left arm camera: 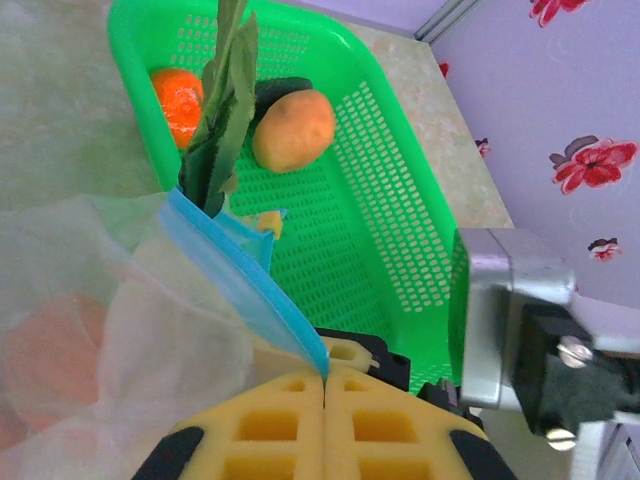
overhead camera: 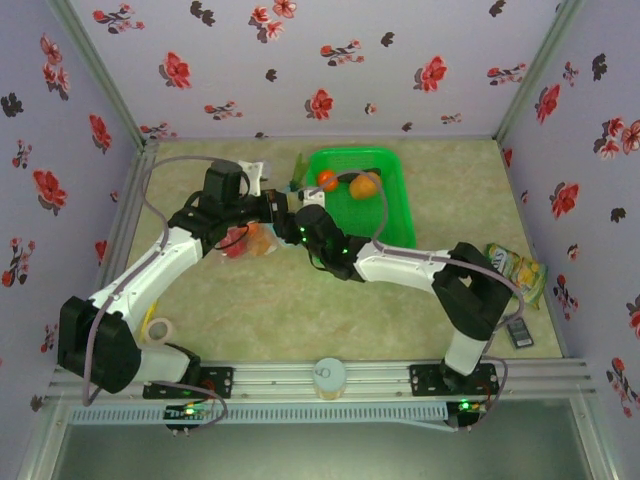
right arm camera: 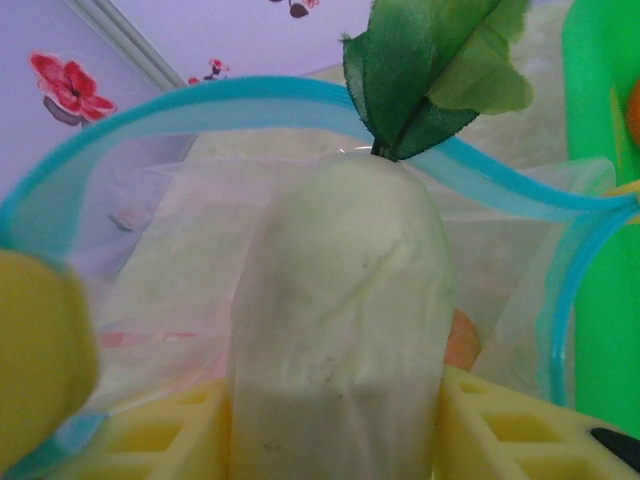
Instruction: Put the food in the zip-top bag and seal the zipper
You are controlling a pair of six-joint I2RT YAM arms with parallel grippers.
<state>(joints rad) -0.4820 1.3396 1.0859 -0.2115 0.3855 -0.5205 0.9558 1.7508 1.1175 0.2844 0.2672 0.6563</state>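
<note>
My left gripper [left arm camera: 325, 400] was pinched flat on the zipper [left arm camera: 240, 280]. It held the mouth of the zip-top bag [overhead camera: 250, 242] left of the table's [overhead camera: 300, 310] centre, toward the far edge. A red shape and an orange one showed through the film.

Just right of it, the right gripper [right arm camera: 340, 445] clamped the white piece [right arm camera: 340, 320] of the food. In the right wrist view the blue strip looped around the piece, and its green leaves [right arm camera: 430, 60] poked past the strip. I could not tell how deep it sat inside.

To do this well, I judged I should:
- push the piece in along the bag's length
- release only once the leaves cleared the zipper
- hold the left pinch steady so the mouth did not collapse

Room was tight. The green basket [overhead camera: 395, 215] lay just beside the bag mouth, with an orange [overhead camera: 326, 180] and a brown-orange lump [overhead camera: 363, 185] in it, not yet bagged. The near-middle table looked open for backing out. A snack packet [overhead camera: 515, 270] lay at the right edge.
</note>
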